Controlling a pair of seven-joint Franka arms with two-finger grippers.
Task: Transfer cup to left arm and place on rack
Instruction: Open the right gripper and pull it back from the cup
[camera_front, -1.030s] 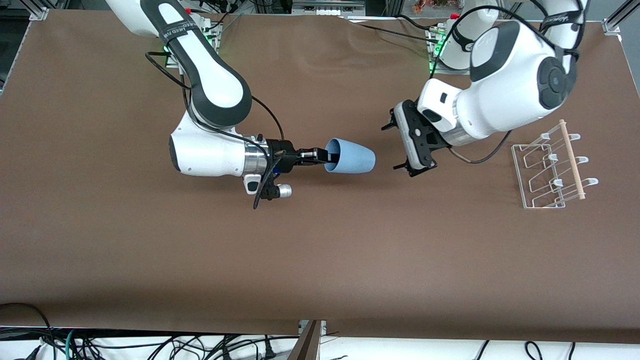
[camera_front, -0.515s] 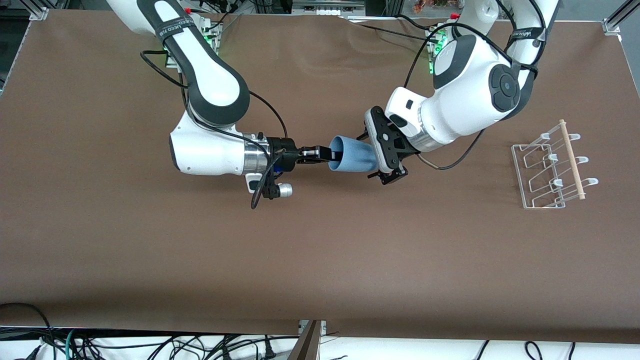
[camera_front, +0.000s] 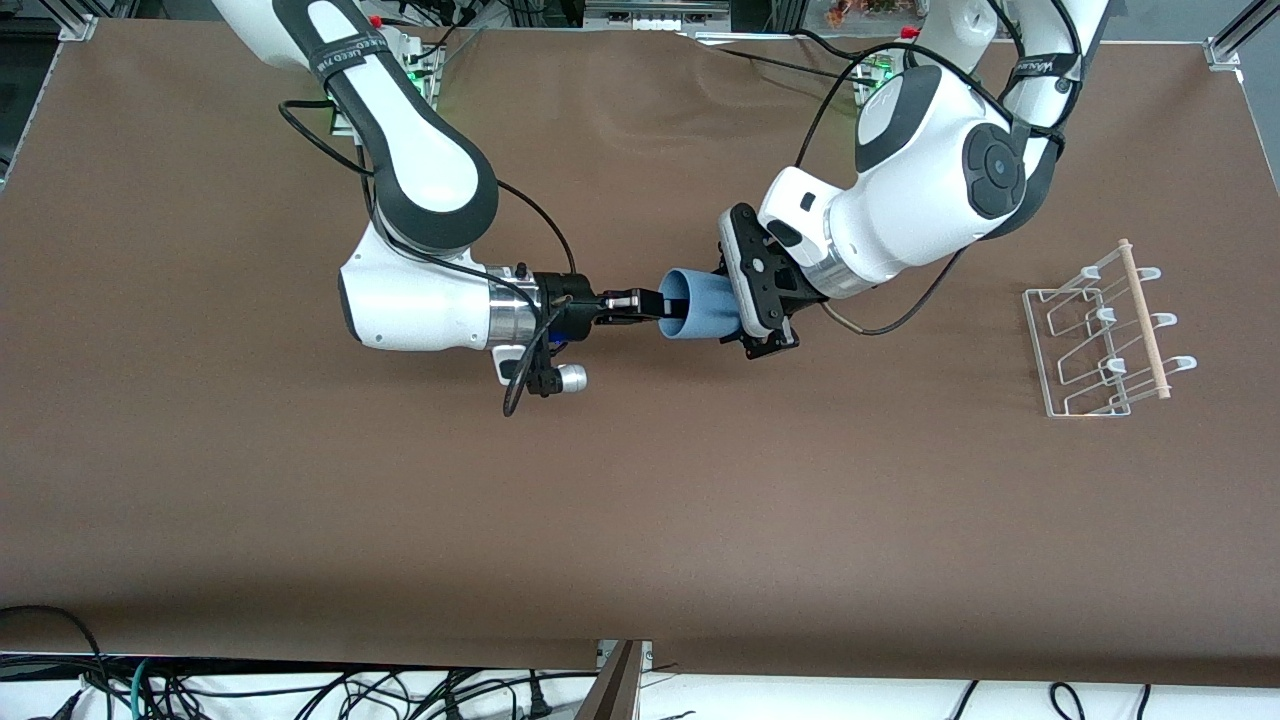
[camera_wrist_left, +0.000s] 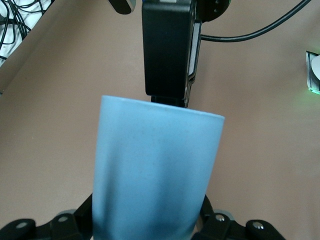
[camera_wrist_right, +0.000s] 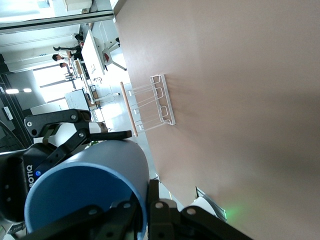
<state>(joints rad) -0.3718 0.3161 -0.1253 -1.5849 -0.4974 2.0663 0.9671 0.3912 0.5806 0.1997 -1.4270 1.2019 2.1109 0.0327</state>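
Handover is mid-step. The cup (camera_front: 700, 305) is in the air over the middle of the table (camera_front: 640, 520), lying on its side, mouth toward the right arm. Your right hand (camera_front: 650, 303) pinches the rim, one finger inside the mouth. Your left hand (camera_front: 757, 318) is clamped across the closed bottom end, one finger each side of the body; the left wrist view shows the cup (camera_wrist_left: 155, 175) filling the gap between them. So both hands hold the cup right now.

To do it well:
- Don't open the right hand until the left grip is firm. The wall tapers, so the fingers could slide toward the narrow end.
- Open the right, then pull it straight back along the cup's axis so the inner finger clears the rim without dragging.
- Keep the left arm motionless during release.
- The rack (camera_front: 1100, 340) sits at the left arm's end of the table, well apart from the cup.

Readable writing: "ROBOTIQ", partly visible, on the left hand's body in the right wrist view. The arm-strap lettering is too small to read.
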